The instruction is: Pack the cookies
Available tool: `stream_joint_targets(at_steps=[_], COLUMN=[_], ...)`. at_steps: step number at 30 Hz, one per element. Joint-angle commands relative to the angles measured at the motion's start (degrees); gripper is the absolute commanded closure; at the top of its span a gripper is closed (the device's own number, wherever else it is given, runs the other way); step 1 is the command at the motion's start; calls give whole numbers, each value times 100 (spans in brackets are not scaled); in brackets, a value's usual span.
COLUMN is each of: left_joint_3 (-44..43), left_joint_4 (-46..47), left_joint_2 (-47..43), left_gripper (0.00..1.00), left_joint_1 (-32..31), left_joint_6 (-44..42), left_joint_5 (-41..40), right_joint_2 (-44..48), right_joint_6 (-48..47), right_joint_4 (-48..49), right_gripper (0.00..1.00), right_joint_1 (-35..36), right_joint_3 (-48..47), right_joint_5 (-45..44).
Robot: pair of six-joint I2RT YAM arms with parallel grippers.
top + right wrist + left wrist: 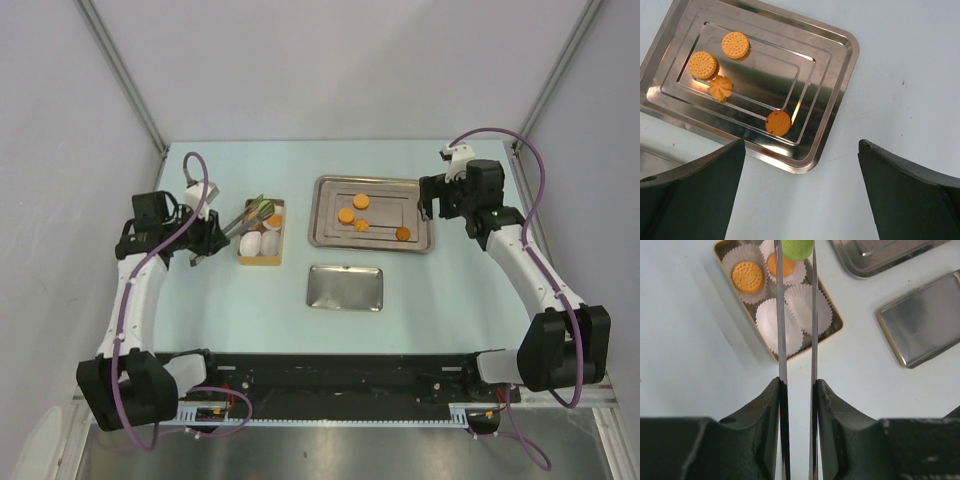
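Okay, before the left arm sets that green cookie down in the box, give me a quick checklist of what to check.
1. Hold on the green cookie at the tips of the tongs: ok.
2. The left gripper shut on the tongs: ok.
3. Free paper cups in the box: ok, two are empty.
4. The green cookie lined up over an empty cup: cannot tell. In the left wrist view it overlaps a cup that already holds an orange cookie.
5. The right gripper open and away from the box: ok.
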State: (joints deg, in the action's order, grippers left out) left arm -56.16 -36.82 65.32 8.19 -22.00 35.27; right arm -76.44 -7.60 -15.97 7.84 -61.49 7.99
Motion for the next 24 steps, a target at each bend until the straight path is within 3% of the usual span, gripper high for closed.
stream_joint_targets(at_steps=[1,11,24], left_joint_3=[131,413,580], left_joint_4=[-378,-1090,-1275], left_joint_2=[-353,-731,-907], left_gripper=[69,70,70], left_joint_1=[429,1044,1203], left_joint_6=[-559,-1315,-1570], left_joint_5=[525,560,402], right_joint_2=[95,103,121], right_joint_6=[-49,-58,-67], right_joint_4=[146,146,146], right_gripper=[0,0,0], right_joint_1=[60,78,122], right_joint_3=[-65,-73,-73], right_joint_5=[-52,-52,-61])
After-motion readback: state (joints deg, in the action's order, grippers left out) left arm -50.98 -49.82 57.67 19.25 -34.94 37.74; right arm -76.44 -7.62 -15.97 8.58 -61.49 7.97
